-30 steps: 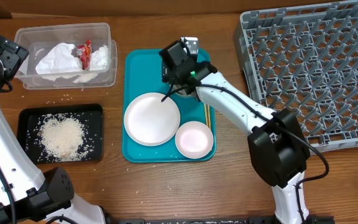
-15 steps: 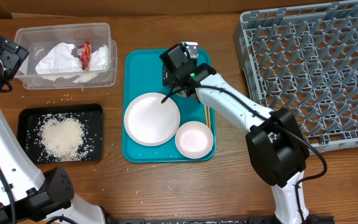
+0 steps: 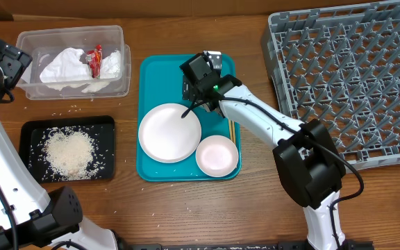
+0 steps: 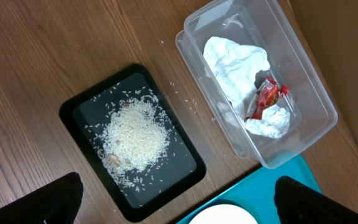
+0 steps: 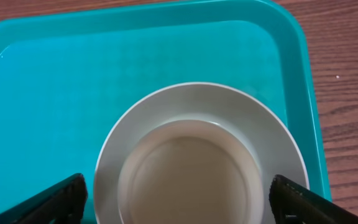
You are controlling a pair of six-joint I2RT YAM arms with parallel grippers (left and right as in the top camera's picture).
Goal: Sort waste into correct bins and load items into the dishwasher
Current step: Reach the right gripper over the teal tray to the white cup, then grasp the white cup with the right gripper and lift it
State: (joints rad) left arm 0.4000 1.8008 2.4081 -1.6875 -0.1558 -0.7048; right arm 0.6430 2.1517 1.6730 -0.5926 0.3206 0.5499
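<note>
From above, the right gripper (image 3: 200, 82) hangs over the upper part of the teal tray (image 3: 157, 83). On the tray lie a large white plate (image 3: 170, 132), a small pinkish plate (image 3: 217, 154) and chopsticks (image 3: 232, 129). The dish rack (image 3: 353, 80) fills the right side.

The left wrist view shows the left gripper (image 4: 179, 202) spread wide and empty. Below it, a napkin (image 4: 235, 62) and red packet (image 4: 265, 99) sit in the clear tub (image 4: 319, 109), upper right, and rice (image 4: 132, 134) in the black tray (image 4: 73, 112).

The right wrist view shows wide fingers (image 5: 55, 199) either side of a bowl (image 5: 197, 102).
</note>
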